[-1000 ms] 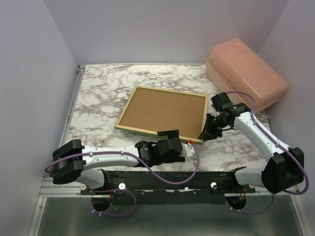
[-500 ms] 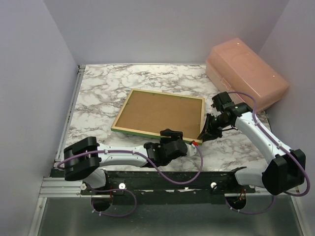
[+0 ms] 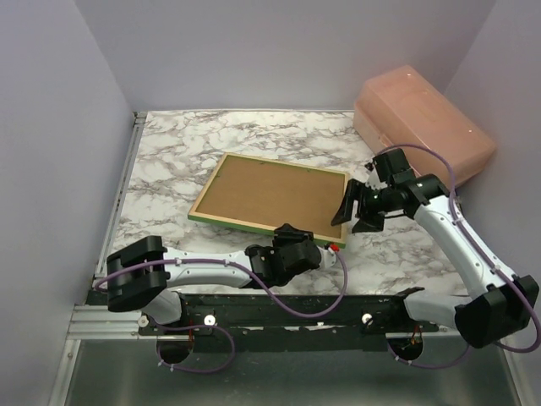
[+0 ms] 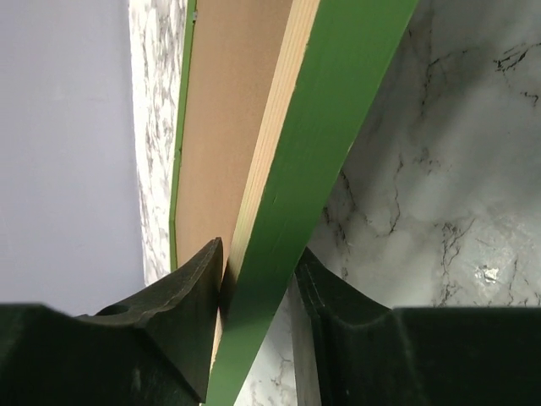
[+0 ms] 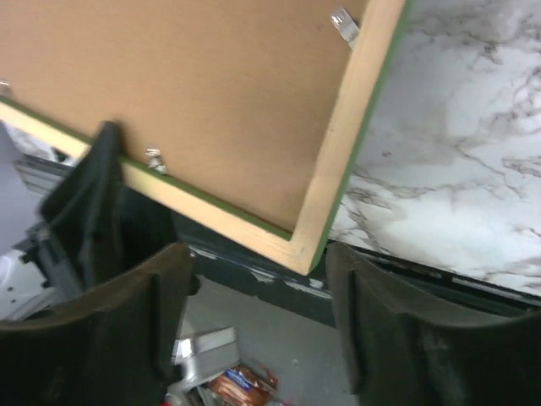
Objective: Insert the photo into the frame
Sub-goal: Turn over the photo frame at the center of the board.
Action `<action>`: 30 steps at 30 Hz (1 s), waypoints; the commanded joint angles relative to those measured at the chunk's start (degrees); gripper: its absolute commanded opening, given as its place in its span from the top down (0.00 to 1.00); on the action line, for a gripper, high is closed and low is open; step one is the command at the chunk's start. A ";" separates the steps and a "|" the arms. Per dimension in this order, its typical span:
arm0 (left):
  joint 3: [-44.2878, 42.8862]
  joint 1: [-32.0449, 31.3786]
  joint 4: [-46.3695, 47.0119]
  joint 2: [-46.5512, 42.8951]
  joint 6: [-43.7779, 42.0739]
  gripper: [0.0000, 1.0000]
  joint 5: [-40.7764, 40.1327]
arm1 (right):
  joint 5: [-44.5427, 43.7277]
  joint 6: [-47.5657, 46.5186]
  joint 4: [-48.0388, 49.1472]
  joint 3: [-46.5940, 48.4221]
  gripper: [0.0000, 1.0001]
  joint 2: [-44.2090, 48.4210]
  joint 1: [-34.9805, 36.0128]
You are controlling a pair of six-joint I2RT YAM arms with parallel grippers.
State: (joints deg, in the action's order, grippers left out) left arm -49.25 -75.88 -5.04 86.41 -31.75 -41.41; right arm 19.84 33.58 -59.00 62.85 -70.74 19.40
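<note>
Now, frame (image 3: 228, 224): it is back-up but tilted over the middle of the marble table (image 3: 169, 161), its near rail held up by the left gripper, pale wood rails showing, with a brown backing board (image 3: 270, 193) seated inside it.
Long axis: runs roughly 9 to 3 in the top view, with the right end swung a little toward 4.
Photo: not visible in any view; you cannot tell whether it sits under the board or lies elsewhere.
Left gripper (image 4: 258, 262): at the near long rail, right of its middle, with the frame at 12 o'clock from it. In your wrist view the green rail stands between the fingers (image 4: 182, 313), one on the wood side and one on the green face, both touching. Read it as clamped on the rail.
Right gripper (image 5: 258, 254): jaws wide apart, nothing held. The frame's near right corner sits in the gap with no contact visible. The frame lies at 9 o'clock from it.
Nearer arm: both are at the frame, but only the left has hold.
Metal tabs (image 5: 342, 17): small clips on the rails' inner edge, over the board.
Coming move, my judgement: it turns on the left grip. Lifting higher there would pivot the frame about its far rail at 12, so pull square to the long axis.
Risk: the rail is thin and held at one point, so it may yaw or slip.
Pink box (image 3: 423, 127): at 2 o'clock from the frame, apart from it.
</note>
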 commanded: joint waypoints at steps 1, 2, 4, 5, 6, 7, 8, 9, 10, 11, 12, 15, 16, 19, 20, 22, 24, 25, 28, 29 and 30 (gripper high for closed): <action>0.30 -0.11 -1.08 -4.80 0.44 0.66 -2.41 | -1.12 -1.96 1.94 5.78 0.22 5.10 0.19; 0.26 -0.09 -1.71 -5.26 0.67 0.67 -2.50 | -1.95 -2.61 2.43 6.55 0.16 5.82 0.20; 0.08 -0.23 -3.19 -6.54 1.16 0.69 -2.41 | -3.04 -3.98 3.27 8.12 0.04 7.35 0.15; 0.04 -0.39 -3.92 -7.28 1.54 0.69 -2.52 | -2.20 -5.23 4.01 8.77 0.02 8.03 0.15; 0.12 -0.46 -4.36 -8.02 1.66 0.69 -2.51 | -1.20 -5.98 4.62 9.48 0.01 8.64 0.17; 0.12 -0.54 -5.06 -8.79 1.89 0.69 -2.45 | -1.15 -6.53 5.33 10.05 0.00 9.14 0.16; 0.28 -0.66 -5.43 -9.53 2.16 0.71 -2.48 | -1.37 -6.79 5.94 10.50 0.00 9.90 0.16; 0.30 -0.59 -6.18 -10.48 2.42 0.72 -2.43 | -1.31 -7.45 6.98 10.58 0.00 10.53 0.17; 0.30 -0.66 -6.95 -11.52 2.84 0.73 -2.28 | -1.10 -8.08 8.39 10.27 0.00 11.34 0.16; 0.30 -0.72 -7.74 -12.38 3.23 0.73 -2.32 | -0.56 -9.26 9.72 9.76 0.00 12.12 0.20; 0.38 -0.68 -8.53 -13.41 3.68 0.73 -2.09 | 0.75 -10.75 11.65 8.87 0.00 13.26 0.20; -0.11 -0.94 -11.89 -16.09 4.80 0.73 -2.08 | 4.81 -13.75 19.39 4.45 0.00 18.07 0.14; -0.30 -0.96 -13.21 -17.25 5.15 0.74 -1.86 | 5.65 -14.57 23.01 2.61 0.00 20.58 0.19; -1.15 -1.09 -16.64 -20.84 6.53 0.74 -1.12 | 8.90 -17.48 34.82 -4.91 0.00 29.41 0.20; -1.54 -1.10 -18.11 -21.90 7.14 0.74 -0.85 | 10.40 -18.64 38.95 -7.85 0.00 32.30 0.15; -2.52 -1.17 -20.69 -24.22 8.54 0.74 -0.10 | 13.27 -21.03 46.52 -13.08 0.00 38.48 0.20; -3.40 -1.30 -22.74 -26.45 9.58 0.74 1.13 | 16.40 -24.28 51.42 -17.46 0.00 42.86 0.20; -3.85 -1.33 -23.65 -27.52 9.91 0.74 2.00 | 18.54 -26.69 52.75 -19.12 0.00 44.38 0.20; -5.24 -1.34 -25.96 -29.37 11.04 0.74 3.62 | 26.46 -34.49 54.67 -23.17 0.00 47.51 0.14; -5.72 -1.34 -26.88 -29.82 11.30 0.74 4.06 | 28.21 -37.75 54.26 -23.66 0.00 47.70 0.20; -6.29 -1.29 -27.65 -30.13 11.72 0.75 4.31 | 30.28 -40.47 53.12 -23.71 0.00 47.57 0.20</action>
State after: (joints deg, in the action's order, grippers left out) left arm -50.96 -76.86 -31.18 59.33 -25.30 -39.40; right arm 38.33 6.44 -10.68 41.95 -23.75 19.44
